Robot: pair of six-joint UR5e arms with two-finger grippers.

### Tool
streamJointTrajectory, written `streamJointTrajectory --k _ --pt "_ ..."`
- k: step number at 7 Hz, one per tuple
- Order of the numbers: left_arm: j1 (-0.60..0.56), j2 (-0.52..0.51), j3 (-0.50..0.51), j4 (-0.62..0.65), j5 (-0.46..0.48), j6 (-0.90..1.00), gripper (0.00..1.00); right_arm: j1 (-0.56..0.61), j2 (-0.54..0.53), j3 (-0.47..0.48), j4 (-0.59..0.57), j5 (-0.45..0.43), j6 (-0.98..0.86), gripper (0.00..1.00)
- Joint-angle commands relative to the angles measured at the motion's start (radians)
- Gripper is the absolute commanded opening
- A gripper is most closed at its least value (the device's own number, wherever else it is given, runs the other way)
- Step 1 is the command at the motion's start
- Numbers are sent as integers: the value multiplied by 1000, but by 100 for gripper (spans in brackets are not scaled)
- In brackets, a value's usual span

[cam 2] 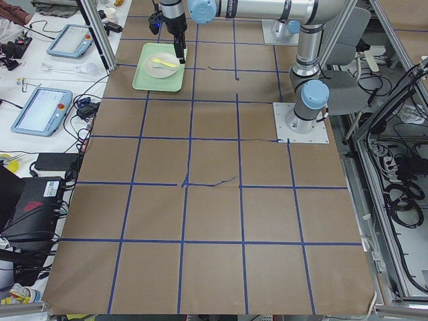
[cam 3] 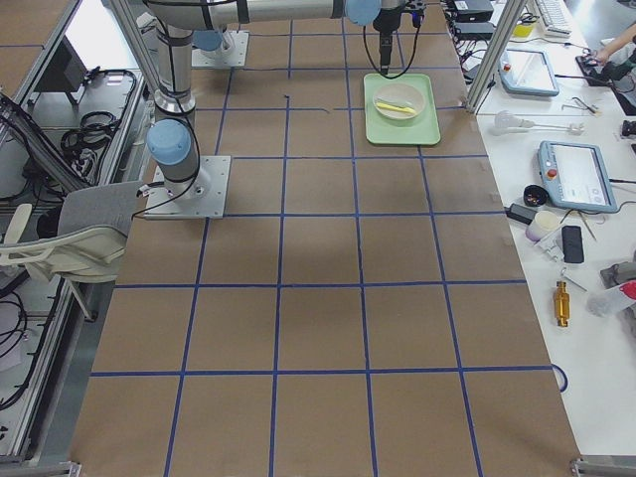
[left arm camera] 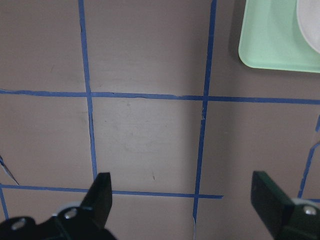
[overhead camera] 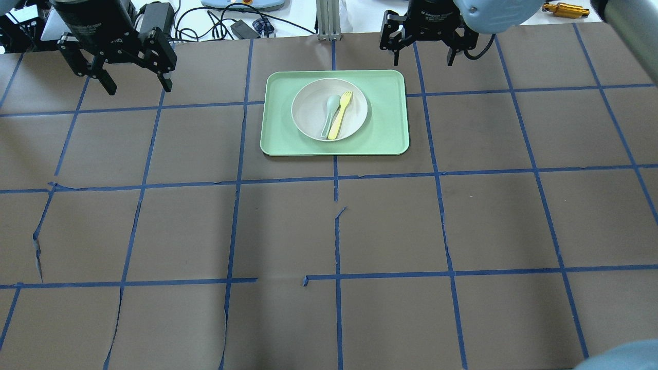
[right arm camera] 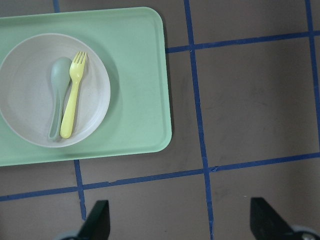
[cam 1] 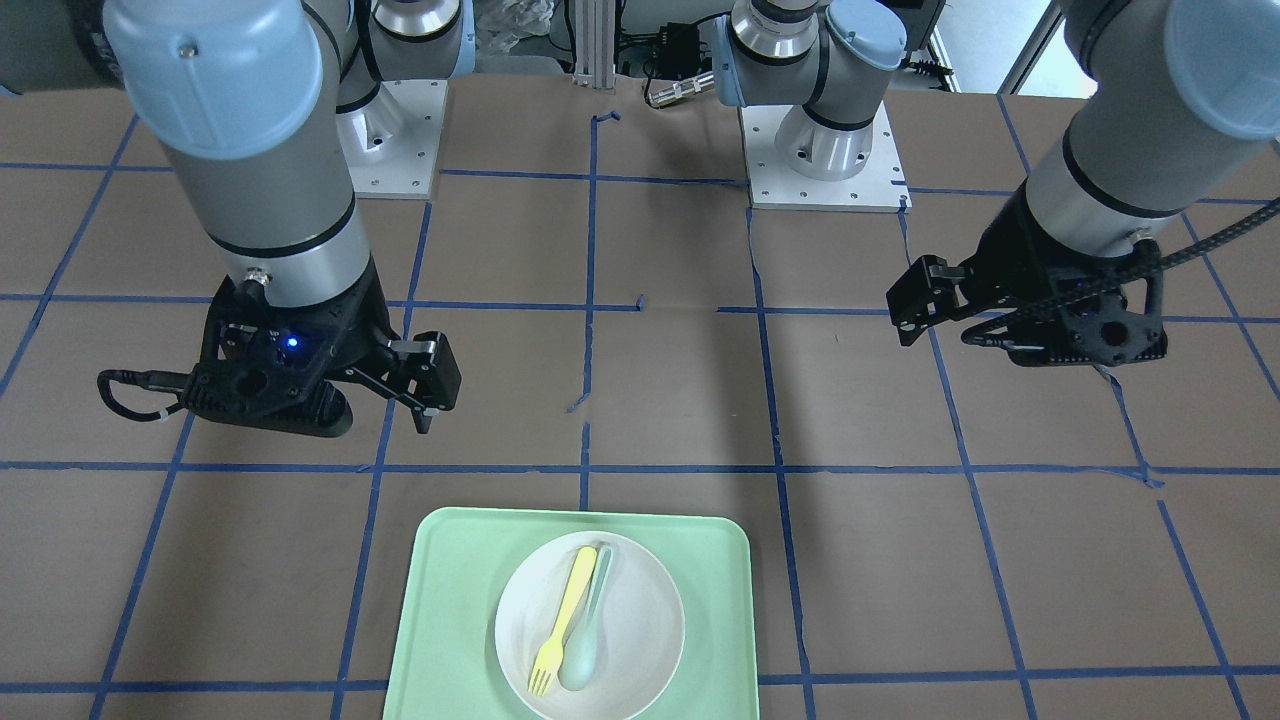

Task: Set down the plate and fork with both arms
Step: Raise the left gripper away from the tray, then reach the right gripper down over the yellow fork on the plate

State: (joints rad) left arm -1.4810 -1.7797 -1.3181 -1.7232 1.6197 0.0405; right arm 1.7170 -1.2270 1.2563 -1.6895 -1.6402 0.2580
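The plate (overhead camera: 314, 125) is set on the tray (overhead camera: 385, 131), the fork (overhead camera: 340, 116) laid in it just beside the spoon (overhead camera: 329, 110); the left pincer (overhead camera: 136, 85) and the right pincer (overhead camera: 419, 50) are held wide apart, empty, above the tabletop (overhead camera: 205, 231)

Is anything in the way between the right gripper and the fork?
Nothing visible stands between them. The right gripper hangs open beside the tray. The spoon lies close alongside the fork on the plate, which may crowd a grasp.
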Motion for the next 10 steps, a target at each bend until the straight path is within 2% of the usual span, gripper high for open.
streamJointTrajectory --k 1,2,4,7,10 --pt "-4 31 -82 37 2 -2 100 3 137 -90 -10 2 12 100" --pt "2 31 -84 37 0 -2 100 3 189 -119 -30 8 30 100" --pt "-1 31 -86 37 2 -2 100 22 269 -120 -135 10 134 98" --pt "-8 43 -107 62 -7 -10 100 56 372 -118 -206 8 242 87" --pt "4 39 -108 63 -4 4 100 121 434 -120 -287 3 329 83"
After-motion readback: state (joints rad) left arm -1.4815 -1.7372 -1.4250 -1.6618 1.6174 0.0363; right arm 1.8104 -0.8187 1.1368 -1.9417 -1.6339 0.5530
